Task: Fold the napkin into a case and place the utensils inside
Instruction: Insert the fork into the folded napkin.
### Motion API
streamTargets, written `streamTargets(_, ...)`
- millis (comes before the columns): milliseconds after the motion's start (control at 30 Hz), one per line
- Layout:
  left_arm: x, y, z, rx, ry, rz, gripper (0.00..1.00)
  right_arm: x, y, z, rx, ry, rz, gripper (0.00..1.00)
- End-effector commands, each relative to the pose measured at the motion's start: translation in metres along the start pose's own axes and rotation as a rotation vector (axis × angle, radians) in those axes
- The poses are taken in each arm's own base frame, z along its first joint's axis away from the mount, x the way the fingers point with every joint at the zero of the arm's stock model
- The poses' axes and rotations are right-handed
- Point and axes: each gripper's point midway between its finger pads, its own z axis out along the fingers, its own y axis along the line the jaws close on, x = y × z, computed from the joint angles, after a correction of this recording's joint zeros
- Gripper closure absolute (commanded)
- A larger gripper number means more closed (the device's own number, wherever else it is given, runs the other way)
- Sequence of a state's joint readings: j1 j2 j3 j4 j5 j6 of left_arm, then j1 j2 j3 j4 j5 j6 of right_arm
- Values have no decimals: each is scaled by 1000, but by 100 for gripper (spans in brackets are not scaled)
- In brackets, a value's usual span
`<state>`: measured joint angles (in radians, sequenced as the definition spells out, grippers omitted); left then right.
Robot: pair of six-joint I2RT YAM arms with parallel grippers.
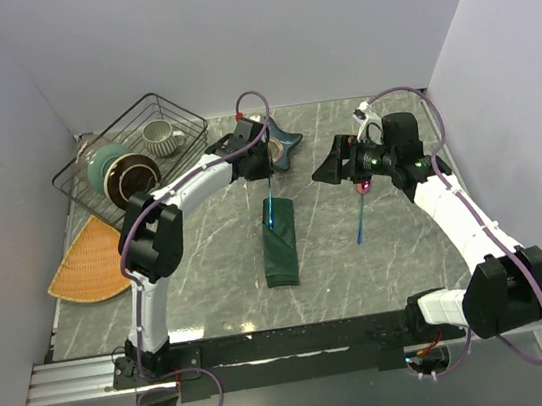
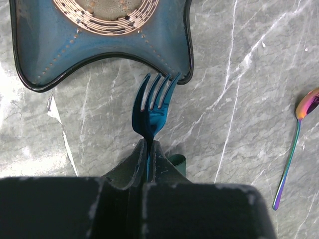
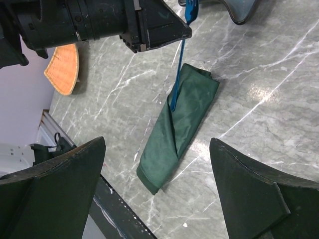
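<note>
The napkin, folded into a narrow dark green case, lies at mid-table and also shows in the right wrist view. My left gripper is shut on the handle of the bright blue fork, tines pointing toward the star dish. In the right wrist view the fork's handle slants down, its end touching the case's flap at the top. The pink-headed spoon lies on the table right of the case, also in the left wrist view. My right gripper hovers open and empty to the right of the case's far end.
A blue star-shaped dish sits just beyond the fork. A wire basket with bowls and a mug stands at the back left. An orange-tan woven mat lies at the left edge. The black front rail runs near the case.
</note>
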<state>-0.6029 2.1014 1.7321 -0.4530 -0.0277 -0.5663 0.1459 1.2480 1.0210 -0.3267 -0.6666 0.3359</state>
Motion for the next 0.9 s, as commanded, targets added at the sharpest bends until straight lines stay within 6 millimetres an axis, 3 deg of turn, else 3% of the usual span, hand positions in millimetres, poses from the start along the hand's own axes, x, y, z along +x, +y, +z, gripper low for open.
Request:
streamTargets(0,-9,-12,-6,31,-28,0,99,-12,6,-5,-7,-30,-26,7)
streamTargets(167,12,-11,-11,24,24,-18,99,-14,7,-6,-7,-30,-36,6)
streamTargets(400,23,-19,-28,35,38,-31,99,-13,8,-5,-18,-22,-32,6)
streamTargets(867,57,-11,-41,11,115,-71,99,-7,10,-7,-35,-18,-32,5)
